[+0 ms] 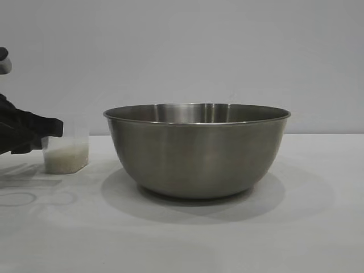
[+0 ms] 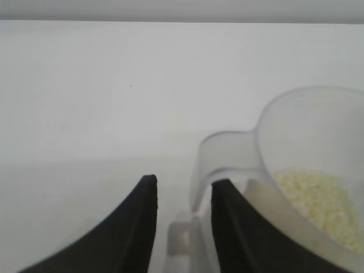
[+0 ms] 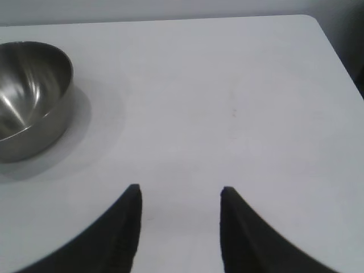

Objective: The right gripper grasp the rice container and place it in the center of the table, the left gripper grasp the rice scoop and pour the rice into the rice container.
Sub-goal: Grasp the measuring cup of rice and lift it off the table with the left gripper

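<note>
The rice container (image 1: 196, 153), a large steel bowl, stands upright in the middle of the white table (image 1: 318, 227). The rice scoop (image 1: 66, 151), a clear plastic cup with a layer of rice (image 1: 66, 159), stands left of it on the table. My left gripper (image 1: 51, 129) is at the scoop's left side. In the left wrist view it (image 2: 185, 181) is open, and the scoop's handle (image 2: 199, 165) lies between its fingers; rice (image 2: 321, 199) shows inside the scoop (image 2: 307, 125). My right gripper (image 3: 181, 190) is open and empty over bare table, well apart from the bowl (image 3: 31, 96).
The table's rounded far corner and edge (image 3: 318, 34) show in the right wrist view. A plain grey wall (image 1: 227, 45) stands behind the table.
</note>
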Robot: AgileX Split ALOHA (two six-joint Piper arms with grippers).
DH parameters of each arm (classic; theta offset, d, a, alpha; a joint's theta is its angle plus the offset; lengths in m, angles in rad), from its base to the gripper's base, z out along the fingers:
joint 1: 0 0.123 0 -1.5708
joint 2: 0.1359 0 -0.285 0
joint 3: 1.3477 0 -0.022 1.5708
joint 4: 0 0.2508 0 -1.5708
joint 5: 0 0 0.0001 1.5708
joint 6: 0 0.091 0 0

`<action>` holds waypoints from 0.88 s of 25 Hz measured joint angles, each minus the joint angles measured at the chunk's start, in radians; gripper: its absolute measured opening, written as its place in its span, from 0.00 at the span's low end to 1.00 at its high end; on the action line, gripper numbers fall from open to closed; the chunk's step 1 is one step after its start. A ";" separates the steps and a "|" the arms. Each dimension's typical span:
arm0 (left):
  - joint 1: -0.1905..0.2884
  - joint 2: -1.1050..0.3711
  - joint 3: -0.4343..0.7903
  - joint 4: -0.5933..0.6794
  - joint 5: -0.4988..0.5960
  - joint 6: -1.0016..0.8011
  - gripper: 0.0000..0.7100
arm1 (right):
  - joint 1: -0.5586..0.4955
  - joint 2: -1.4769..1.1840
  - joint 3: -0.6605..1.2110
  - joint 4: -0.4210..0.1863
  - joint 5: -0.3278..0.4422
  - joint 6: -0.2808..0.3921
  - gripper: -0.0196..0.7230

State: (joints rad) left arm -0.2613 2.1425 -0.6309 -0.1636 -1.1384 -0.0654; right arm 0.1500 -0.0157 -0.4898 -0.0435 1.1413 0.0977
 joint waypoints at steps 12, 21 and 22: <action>0.000 -0.013 -0.010 0.031 0.006 0.017 0.00 | 0.000 0.000 0.000 0.000 0.000 0.000 0.39; 0.000 -0.186 -0.010 0.169 0.008 0.278 0.00 | 0.000 0.000 0.000 0.000 0.000 0.000 0.39; 0.000 -0.207 -0.010 0.191 0.008 0.317 0.00 | 0.000 0.000 0.000 0.000 0.000 0.000 0.39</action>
State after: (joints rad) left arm -0.2613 1.9354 -0.6413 0.0277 -1.1299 0.2517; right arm 0.1500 -0.0157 -0.4898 -0.0435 1.1413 0.0977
